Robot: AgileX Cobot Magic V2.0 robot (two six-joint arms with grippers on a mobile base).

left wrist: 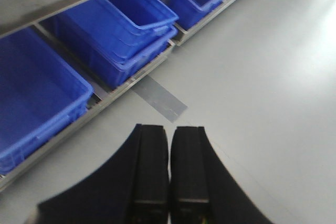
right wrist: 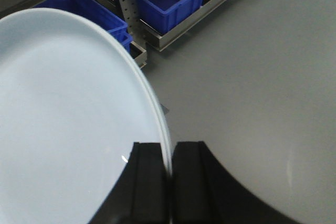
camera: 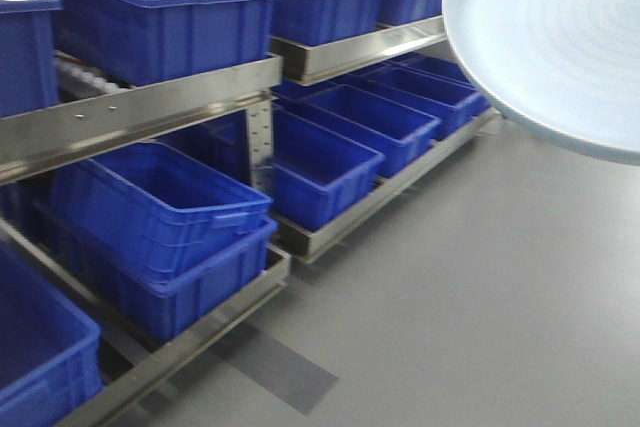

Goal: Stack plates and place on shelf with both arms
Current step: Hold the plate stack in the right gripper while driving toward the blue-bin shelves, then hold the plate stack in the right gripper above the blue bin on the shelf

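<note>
Right wrist-mounted view is showing my right gripper (right wrist: 170, 153) pinching the rim of a big, pale bluish-white round plate (right wrist: 63, 108). My two black fingers (right wrist: 152, 171) are sitting one on each side of the thin edge, squeezing it tight. The plate is spreading out from the fingers toward 10 o'clock and is filling most of the left half of that view. I am seeing only one plate, and I cannot tell if a second one is lying against it.

In the front-facing view the plate (camera: 550, 37) is hanging in the air at 2 o'clock. It is tilting so its shiny inside is facing the camera, and the smooth grey floor (camera: 480, 297) is lying below it.

Shiny metal shelf racks (camera: 150, 107) are running from 9 o'clock to 12 o'clock, and deep blue plastic bins (camera: 330, 157) are sitting in rows on them, some stacked one inside another.

My left gripper (left wrist: 169, 135) is poking up from 6 o'clock in its own view, over the floor. Its two black fingers are sitting close together and holding nothing. A darker grey strip (left wrist: 160, 98) is lying on the floor just past the fingertips, near a bottom rack.
</note>
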